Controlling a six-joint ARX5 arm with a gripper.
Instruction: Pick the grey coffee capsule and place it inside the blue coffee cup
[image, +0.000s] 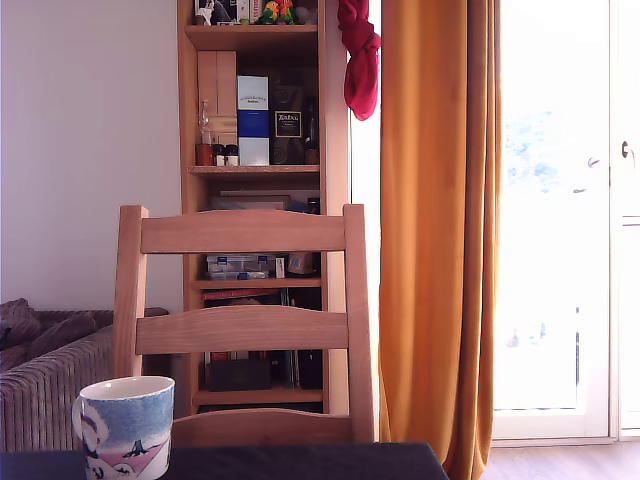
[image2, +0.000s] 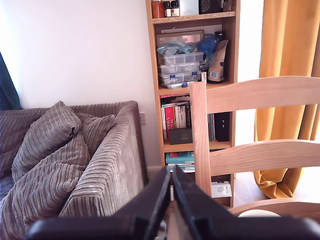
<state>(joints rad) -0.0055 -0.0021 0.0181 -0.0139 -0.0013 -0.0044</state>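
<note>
Black gripper (image2: 171, 187) in the wrist view, fingertips pressed together with nothing visible between them, aimed across the room. Blue coffee cup (image: 127, 427) standing upright on the dark table (image: 300, 462) at the exterior view's lower left, just before a wooden chair (image: 245, 320). No grey capsule visible in either view. Beyond, a grey corduroy sofa (image2: 100, 170) heaped with cushions (image2: 45, 135), a tall wooden bookshelf (image: 255, 170), orange curtains (image: 440, 230) and a bright glass door (image: 560, 210).
</note>
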